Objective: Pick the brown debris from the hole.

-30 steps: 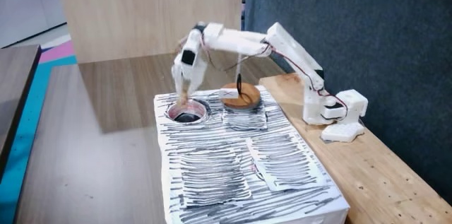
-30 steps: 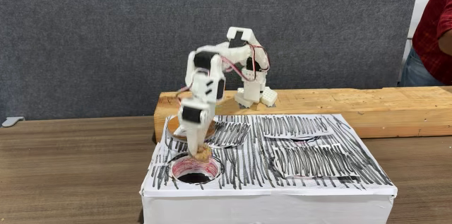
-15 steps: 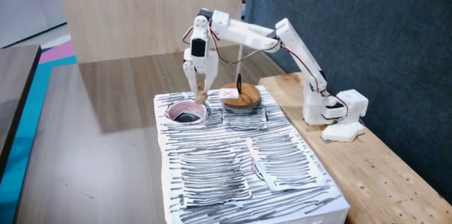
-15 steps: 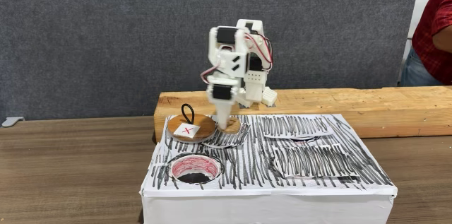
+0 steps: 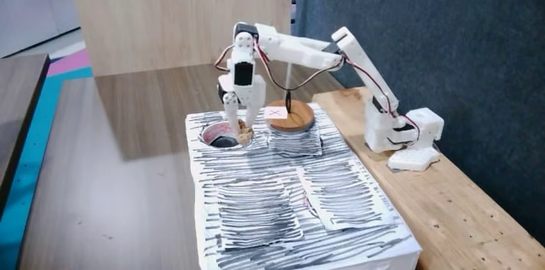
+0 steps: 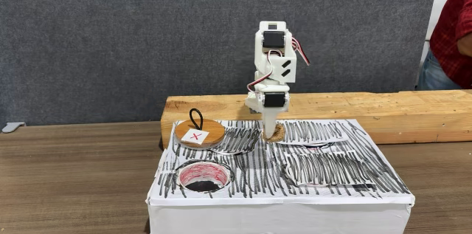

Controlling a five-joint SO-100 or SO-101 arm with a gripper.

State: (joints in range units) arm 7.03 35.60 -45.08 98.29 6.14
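The hole [image 5: 223,138] [image 6: 203,177] is a dark round opening with a pinkish-red rim, at one corner of the white box top with black scribbled lines. My gripper [image 5: 238,126] [image 6: 272,133] points straight down and is shut on the brown debris [image 6: 274,134] [image 5: 241,126], a small tan lump at its fingertips. In a fixed view the gripper hangs just above the box top, to the right of the round wooden disc [image 6: 198,132] and behind and right of the hole. In the other fixed view it stands beside the hole's rim, between hole and disc [image 5: 288,115].
The wooden disc carries a white tag with a red X and a thin black loop. The arm's base [image 5: 400,134] stands on a pale wooden plank [image 6: 354,107] behind the box [image 6: 332,182]. A person's red sleeve [image 6: 453,27] is at the right edge.
The gripper has come up from the hole with the brown debris and swung across, past the wooden disc, to the right in the front-facing fixed view. The hole now shows dark and uncovered.
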